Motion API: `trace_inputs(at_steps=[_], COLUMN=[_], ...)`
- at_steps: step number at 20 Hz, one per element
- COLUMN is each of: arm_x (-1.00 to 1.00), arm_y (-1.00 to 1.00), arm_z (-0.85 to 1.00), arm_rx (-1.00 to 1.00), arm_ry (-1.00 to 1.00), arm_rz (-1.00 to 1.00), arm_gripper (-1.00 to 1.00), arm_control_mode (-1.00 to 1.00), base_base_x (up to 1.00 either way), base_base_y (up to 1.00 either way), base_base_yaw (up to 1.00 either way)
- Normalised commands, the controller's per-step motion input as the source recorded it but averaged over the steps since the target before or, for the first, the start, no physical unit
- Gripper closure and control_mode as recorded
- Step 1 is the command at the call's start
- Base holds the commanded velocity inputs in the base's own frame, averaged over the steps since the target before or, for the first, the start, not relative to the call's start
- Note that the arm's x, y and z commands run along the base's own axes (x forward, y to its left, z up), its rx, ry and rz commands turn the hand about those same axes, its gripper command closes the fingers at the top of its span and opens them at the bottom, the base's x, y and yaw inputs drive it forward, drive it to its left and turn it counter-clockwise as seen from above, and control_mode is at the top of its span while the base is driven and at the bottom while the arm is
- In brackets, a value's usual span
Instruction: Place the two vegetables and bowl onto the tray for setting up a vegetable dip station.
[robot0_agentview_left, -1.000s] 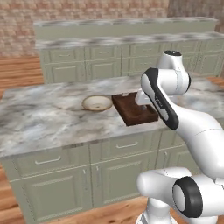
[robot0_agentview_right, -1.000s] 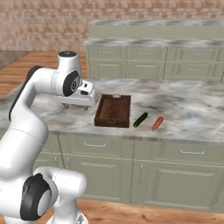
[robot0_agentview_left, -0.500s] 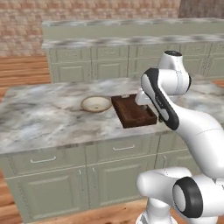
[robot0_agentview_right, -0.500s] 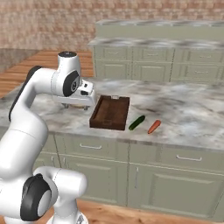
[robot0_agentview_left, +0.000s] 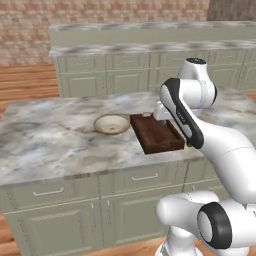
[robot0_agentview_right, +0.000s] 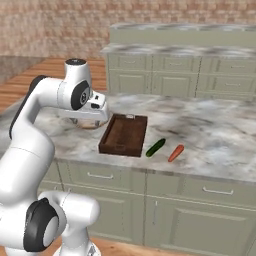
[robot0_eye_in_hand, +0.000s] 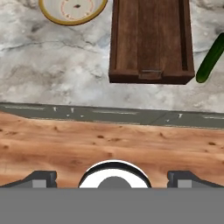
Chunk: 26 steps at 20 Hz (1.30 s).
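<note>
nothing on the tray (robot0_agentview_right: 123, 135) yet, so i'd call this the approach for the first pick. gripper (robot0_eye_in_hand: 112, 178) hangs off the near counter edge with wood floor straight under it in the hand view. both tips show spread far apart at the bottom of that view, jaws wide and nothing between them.

relative to the jaws in the hand view:
- tray ahead, a touch right of centre, long axis running away from the jaws, bed bare.
- cucumber (robot0_eye_in_hand: 211, 59) ahead and well right, just beside the tray's right wall, cut off by the frame edge.
- bowl (robot0_eye_in_hand: 72, 7) ahead and left, near the tray's left wall but apart from it, upright on the counter (robot0_eye_in_hand: 52, 65).
- carrot (robot0_agentview_right: 175, 153) is in the right base view, just past the cucumber on the side away from the tray.

doing this step well, my read:
- cucumber looks like the cheapest first grab, closest to the tray. move forward and right until it sits centred between the tips.
- roll the wrist so the jaws close across the stick's width, not along it. it lies at a slant to the tray wall.
- come down mid-length so it doesn't pivot on the lift.
- risk: the inner finger clipping the tray rim, since the stick lies so close to it. descend from straight above.
- lift above the rim before crossing over the tray.
</note>
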Motion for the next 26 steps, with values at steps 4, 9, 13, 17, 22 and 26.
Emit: trace_inputs(at_steps=[4,9,13,17,22,26], arm_x=[0.00,0.00,0.00,0.00,0.00,0.00], arm_y=[0.00,0.00,0.00,0.00,0.00,0.00], arm_z=[0.00,0.00,0.00,0.00,0.00,0.00], arm_rx=[0.00,0.00,0.00,0.00,0.00,0.00], arm_ry=[0.00,0.00,0.00,0.00,0.00,0.00], arm_rz=[0.00,0.00,0.00,0.00,0.00,0.00], arm_gripper=[-1.00,-1.00,-1.00,-1.00,-1.00,-1.00], arm_control_mode=[1.00,1.00,1.00,1.00,1.00,1.00], base_base_x=[0.39,0.41,0.41,0.29,0.26,0.26], base_base_y=[-0.22,-0.23,-0.23,-0.23,-0.23,-0.16], base_base_yaw=[0.00,0.00,0.00,0.03,0.03,0.01])
